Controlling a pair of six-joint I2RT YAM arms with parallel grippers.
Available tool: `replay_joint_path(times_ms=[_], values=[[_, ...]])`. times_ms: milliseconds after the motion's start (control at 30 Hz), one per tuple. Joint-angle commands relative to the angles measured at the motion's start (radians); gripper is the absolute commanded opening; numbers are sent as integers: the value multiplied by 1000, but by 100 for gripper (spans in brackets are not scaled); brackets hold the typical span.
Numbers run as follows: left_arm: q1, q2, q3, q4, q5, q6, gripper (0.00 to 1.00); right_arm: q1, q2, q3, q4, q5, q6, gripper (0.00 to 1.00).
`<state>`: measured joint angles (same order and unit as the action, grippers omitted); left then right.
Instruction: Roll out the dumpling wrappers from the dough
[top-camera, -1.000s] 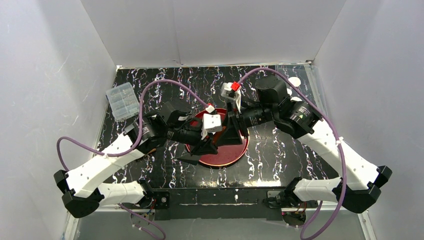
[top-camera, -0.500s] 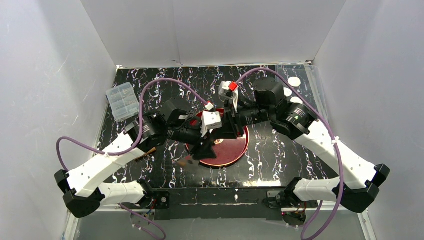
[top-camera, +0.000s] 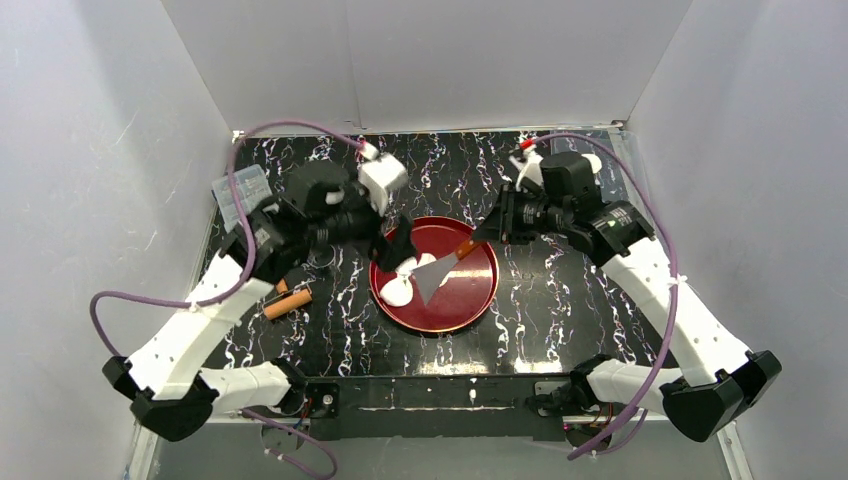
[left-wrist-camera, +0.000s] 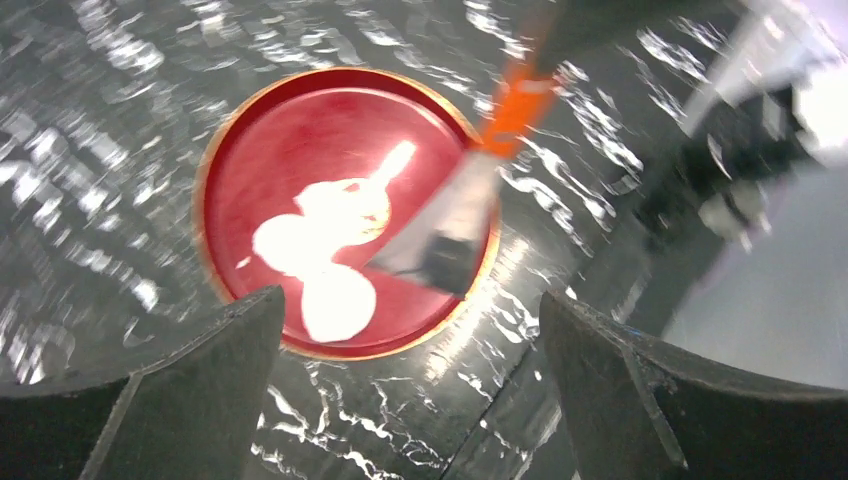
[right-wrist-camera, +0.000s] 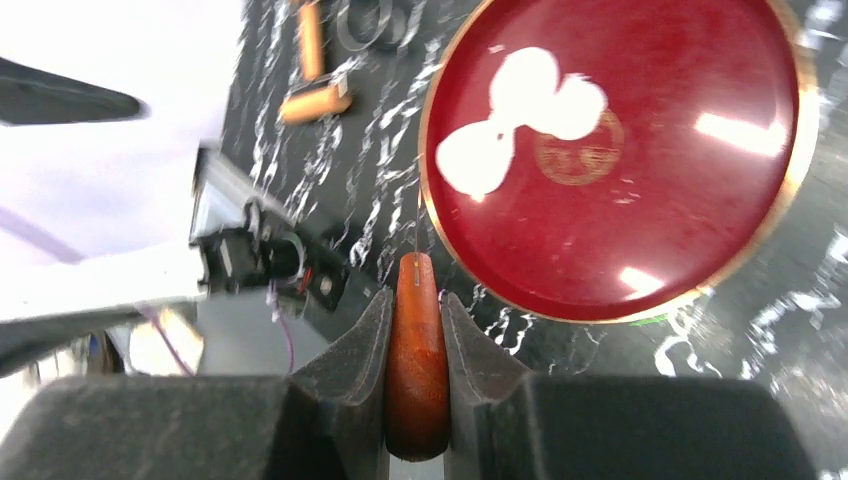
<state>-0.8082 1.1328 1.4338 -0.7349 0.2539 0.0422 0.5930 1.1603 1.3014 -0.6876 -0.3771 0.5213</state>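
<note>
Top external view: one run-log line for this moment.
left gripper: open, near red plate | right gripper: shut on scraper | scraper blade: over plate, beside dough | dough: lobed patch on plate

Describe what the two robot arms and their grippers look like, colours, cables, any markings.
The left arm and right arm share one build: white shell links between black joints, on black bases. A purple cable loops along each. Each wrist carries a white boxy module; the right one bears a small red tag. The left gripper and right gripper have dark grey, wedge-shaped fingers.
</note>
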Motion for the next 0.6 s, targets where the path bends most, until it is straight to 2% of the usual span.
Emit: replay_joint_path(times_ms=[0, 67, 133, 400, 567], values=[[198, 143, 100, -190, -174, -235, 97, -47, 10, 101, -119, 204, 179, 1], [276, 249, 90, -296, -174, -271, 84, -47, 33, 109, -130, 207, 218, 1], [337, 296, 24, -272, -147, -293, 77, -47, 48, 96, -134, 245, 252, 1], [373, 452, -83, -80, -308, -343, 81, -18, 96, 3, 31, 366, 392, 1], [413, 560, -71, -30, -326, -408, 73, 10, 177, 4, 109, 482, 406, 1]])
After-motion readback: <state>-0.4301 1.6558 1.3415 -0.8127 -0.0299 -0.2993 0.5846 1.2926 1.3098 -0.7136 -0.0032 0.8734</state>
